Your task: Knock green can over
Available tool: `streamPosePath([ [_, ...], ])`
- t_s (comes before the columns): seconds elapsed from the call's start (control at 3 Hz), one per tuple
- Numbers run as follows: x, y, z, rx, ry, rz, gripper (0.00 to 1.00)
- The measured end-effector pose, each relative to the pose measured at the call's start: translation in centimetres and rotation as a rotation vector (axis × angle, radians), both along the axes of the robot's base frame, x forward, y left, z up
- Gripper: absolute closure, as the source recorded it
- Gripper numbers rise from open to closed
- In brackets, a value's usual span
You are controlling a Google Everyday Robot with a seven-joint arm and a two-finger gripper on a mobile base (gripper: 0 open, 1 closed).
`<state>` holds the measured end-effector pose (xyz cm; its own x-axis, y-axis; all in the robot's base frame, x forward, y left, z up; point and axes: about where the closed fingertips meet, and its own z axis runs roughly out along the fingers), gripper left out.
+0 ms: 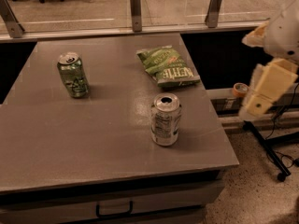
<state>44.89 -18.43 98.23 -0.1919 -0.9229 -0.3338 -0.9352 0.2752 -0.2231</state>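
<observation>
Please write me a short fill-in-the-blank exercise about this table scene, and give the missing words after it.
1. The table bears ___ cans and one chip bag.
2. The green can stands ___, left of the silver-white can in the picture.
3. The pincer hangs beyond the table's ___ edge in the picture, apart from both cans.

Missing words: two; upright; right.
</observation>
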Motion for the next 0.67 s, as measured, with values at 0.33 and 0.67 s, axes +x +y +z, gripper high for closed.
streamPosePath([
  [0.33, 2.8, 6.6, 0.4, 0.247, -0.018, 0.028, 0.0],
  [0.67, 4.0, 13.6, 2.0, 0.488, -0.061, 0.083, 0.0],
])
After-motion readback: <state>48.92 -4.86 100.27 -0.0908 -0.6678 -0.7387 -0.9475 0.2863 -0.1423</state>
